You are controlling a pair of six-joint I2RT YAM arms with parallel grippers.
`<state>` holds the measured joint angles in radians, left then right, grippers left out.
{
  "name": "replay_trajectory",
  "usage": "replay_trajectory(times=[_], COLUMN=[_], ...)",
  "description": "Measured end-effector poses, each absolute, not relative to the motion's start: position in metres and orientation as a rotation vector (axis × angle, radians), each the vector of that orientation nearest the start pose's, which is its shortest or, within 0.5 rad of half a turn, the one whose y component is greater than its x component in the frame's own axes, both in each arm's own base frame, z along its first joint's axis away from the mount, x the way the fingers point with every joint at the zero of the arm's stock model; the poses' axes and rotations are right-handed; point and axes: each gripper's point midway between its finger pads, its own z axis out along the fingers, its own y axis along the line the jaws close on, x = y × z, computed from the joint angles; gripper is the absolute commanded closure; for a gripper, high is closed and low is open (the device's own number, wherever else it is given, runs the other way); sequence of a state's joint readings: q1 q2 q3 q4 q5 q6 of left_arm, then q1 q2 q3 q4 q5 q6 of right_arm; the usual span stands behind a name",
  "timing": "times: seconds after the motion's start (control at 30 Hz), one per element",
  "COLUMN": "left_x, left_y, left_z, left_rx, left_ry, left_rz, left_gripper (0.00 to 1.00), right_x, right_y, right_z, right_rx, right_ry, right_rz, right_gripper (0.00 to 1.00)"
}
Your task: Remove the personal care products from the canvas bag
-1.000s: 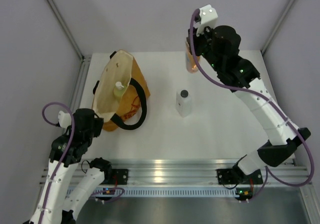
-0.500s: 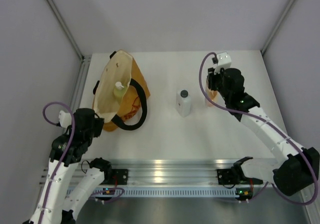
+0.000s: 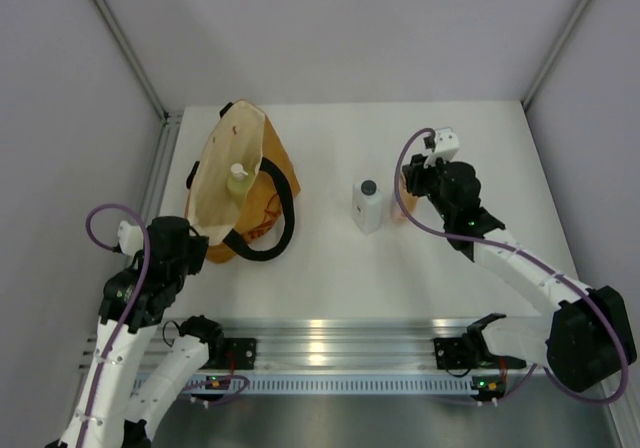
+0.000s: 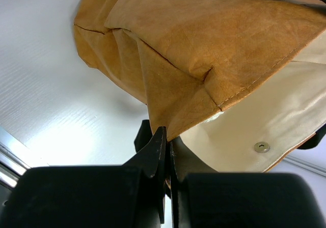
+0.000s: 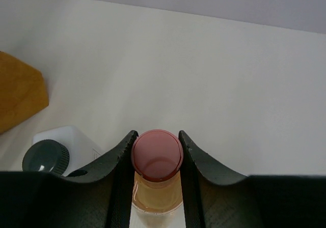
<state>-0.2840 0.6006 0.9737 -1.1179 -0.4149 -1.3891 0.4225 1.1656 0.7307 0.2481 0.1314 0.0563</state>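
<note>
From above, you see the mustard-orange canvas bag (image 3: 215, 188) at the left of the white worktop (image 3: 330, 268), with a pale green, white-capped bottle (image 3: 237, 180) inside. On your left wrist view, the left jaws are pressed together on the bag's folded edge. On your right wrist view, the right jaws pinch the orange, pink-capped bottle (image 5: 157, 157), just beside the clear-white, black-capped bottle (image 5: 56, 149).

A mustard-orange canvas bag (image 3: 272, 160) is seen on the left of the white table (image 3: 330, 268), with its cream-lined mouth turned upward. A pale green bottle (image 3: 238, 182) with a white cap is shown inside it. A black strap handle (image 3: 275, 230) is looped on the table at the bag's right. The left arm (image 3: 158, 260) is held at the bag's near corner. A clear-white bottle (image 3: 367, 208) with a black cap is stood near the centre. Just right of it, an orange bottle (image 3: 399, 208) is partly covered by the right gripper (image 3: 407, 190).
</note>
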Motion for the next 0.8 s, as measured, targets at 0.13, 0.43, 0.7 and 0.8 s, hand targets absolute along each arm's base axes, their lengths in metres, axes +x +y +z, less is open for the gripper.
replay_trajectory(times=[0.13,0.43,0.7,0.8], left_x=[0.19,0.191,0.191,0.191], left_y=[-0.021,-0.023,-0.024,-0.025], left_z=[0.232,0.23,0.23,0.23], left_rx=[-1.366,-1.368,-1.368,-1.368], left_ry=[1.82,1.833,1.836,1.839], left_rz=[-0.42,-0.418,-0.422,-0.426], left_gripper=[1.0,1.0,1.0,1.0], right_x=[0.375,0.37,0.366,0.364], right_y=[0.151,0.158,0.164,0.17], right_z=[0.229,0.202,0.196,0.196], right_rx=[-0.206,-0.244,-0.296,-0.339], right_ry=[1.712,1.745,1.748,1.742], right_rz=[0.283,0.314,0.321,0.339], right_gripper=[1.0,0.99,0.74,0.64])
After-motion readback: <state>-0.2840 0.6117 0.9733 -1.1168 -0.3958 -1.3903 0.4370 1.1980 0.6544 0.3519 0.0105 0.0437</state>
